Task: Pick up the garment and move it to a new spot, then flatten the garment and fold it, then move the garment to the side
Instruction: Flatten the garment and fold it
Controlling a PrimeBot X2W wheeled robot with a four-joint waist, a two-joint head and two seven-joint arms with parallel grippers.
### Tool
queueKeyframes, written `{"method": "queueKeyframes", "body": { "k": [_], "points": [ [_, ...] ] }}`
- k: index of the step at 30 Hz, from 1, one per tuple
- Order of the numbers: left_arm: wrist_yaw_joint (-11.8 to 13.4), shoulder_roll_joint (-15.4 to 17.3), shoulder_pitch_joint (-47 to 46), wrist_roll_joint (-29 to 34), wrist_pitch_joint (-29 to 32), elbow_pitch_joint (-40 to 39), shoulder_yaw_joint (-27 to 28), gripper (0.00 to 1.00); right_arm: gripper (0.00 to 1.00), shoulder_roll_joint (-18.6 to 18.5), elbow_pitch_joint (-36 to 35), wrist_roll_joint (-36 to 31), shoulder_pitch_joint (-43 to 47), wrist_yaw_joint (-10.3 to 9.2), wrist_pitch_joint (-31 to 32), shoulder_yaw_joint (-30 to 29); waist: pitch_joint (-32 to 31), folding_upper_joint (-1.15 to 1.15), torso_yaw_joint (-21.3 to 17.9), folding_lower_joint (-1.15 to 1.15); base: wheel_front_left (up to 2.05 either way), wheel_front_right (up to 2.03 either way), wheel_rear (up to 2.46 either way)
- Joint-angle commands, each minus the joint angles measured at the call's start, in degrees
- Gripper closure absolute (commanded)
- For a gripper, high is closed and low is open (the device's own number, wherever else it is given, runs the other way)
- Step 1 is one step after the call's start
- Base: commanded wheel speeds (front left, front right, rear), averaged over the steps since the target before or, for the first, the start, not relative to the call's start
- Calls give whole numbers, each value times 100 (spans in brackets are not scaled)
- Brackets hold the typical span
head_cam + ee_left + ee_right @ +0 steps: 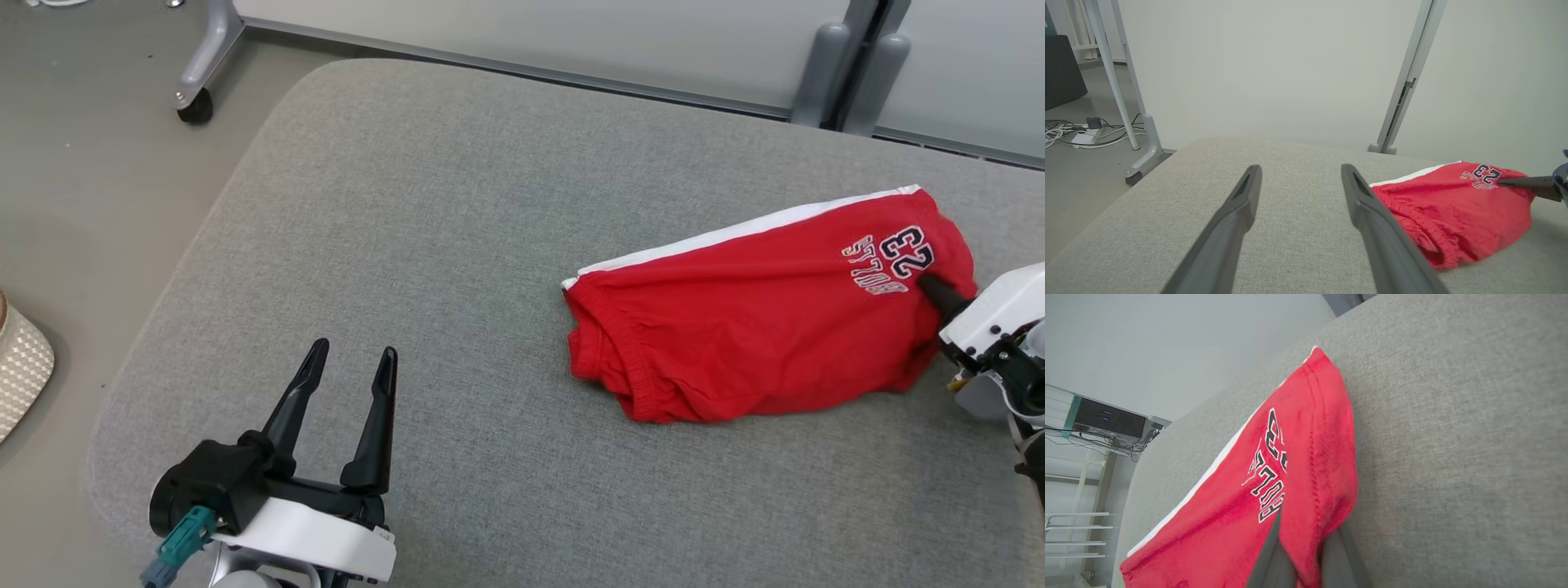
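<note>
Both fingers of your right pincer [935,290] are clenched on the printed end of the red shorts [735,327], which lie bunched toward the right edge of the table [449,204]. Your left pincer [355,349] stands released over bare table, well apart. Open room lies between them; a wheeled leg [196,98] stands off the far-left corner.

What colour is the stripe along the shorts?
White stripe on red shorts; clearest in head view.

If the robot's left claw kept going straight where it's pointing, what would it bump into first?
Probably nothing soon: the left gripper points across the grey cushion, passing left of the red shorts. The pale wall panel behind looks like the first thing, though depth is hard to judge.
</note>
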Motion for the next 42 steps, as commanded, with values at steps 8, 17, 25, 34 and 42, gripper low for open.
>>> {"method": "queueKeyframes", "body": {
  "k": [8,17,25,34,42],
  "points": [
    [-10,86,112,-13,7,60,-11,0,100,52,-536,679,725,3,-894,43,-395,0,-406,0,0,0,0],
    [64,176,312,-64,109,3,-30,0,100,-47,-1105,1040,1670,3,-1480,244,-744,0,-1002,0,0,0,0],
    [123,223,353,-67,140,-80,-30,0,100,-223,-1074,904,1806,3,-1852,315,-811,0,-1223,0,0,0,0],
    [127,165,409,-119,139,-35,-57,0,100,-260,-1158,468,1439,3,-1995,777,-953,0,-1006,0,0,0,0],
    [116,106,450,-168,123,3,-91,0,100,47,-968,-82,916,3,-1544,1535,-985,0,-591,0,0,0,0]
  ]
}}
